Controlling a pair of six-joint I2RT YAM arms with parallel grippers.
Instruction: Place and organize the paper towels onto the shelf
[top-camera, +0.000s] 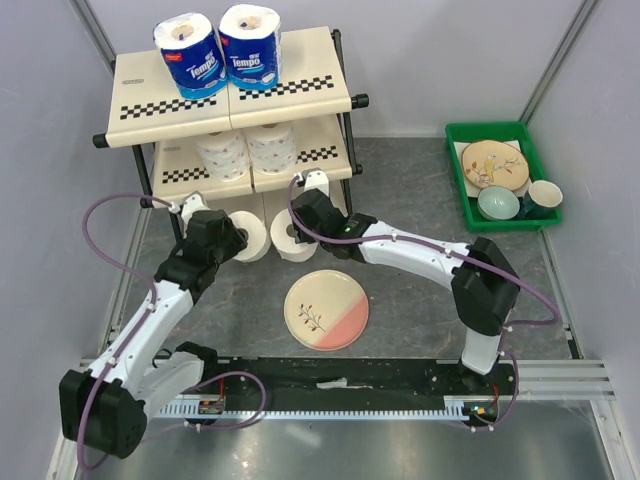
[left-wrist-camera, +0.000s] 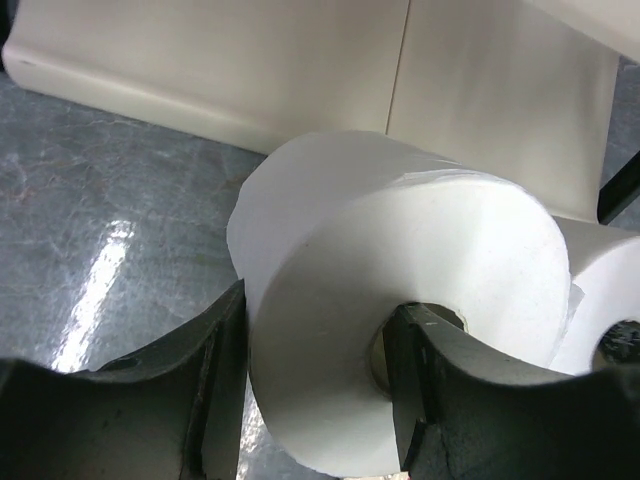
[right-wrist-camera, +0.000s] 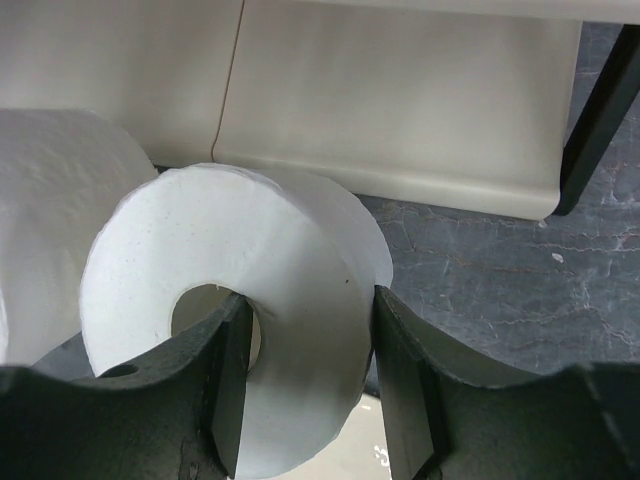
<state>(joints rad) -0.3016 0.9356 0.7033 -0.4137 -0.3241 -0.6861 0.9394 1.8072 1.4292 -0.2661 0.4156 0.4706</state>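
Each claw pinches one unwrapped paper towel roll through its wall, one finger in the hollow core and the other outside. The left claw (left-wrist-camera: 315, 390) grips the left roll (top-camera: 250, 236), and the right claw (right-wrist-camera: 310, 385) grips the right roll (top-camera: 292, 236). The two rolls are side by side, cores running along the fingers, just in front of the shelf (top-camera: 140, 100). Its bottom tier (left-wrist-camera: 200, 70) lies straight ahead of both claws, each arm nearest its own half.

There are six rolls in all: two Tempo-wrapped rolls (top-camera: 190, 55) on the top tier, two unwrapped rolls (top-camera: 222, 152) on the middle tier, and two in the claws. One plate (top-camera: 326, 310) lies on the surface (top-camera: 420, 310).
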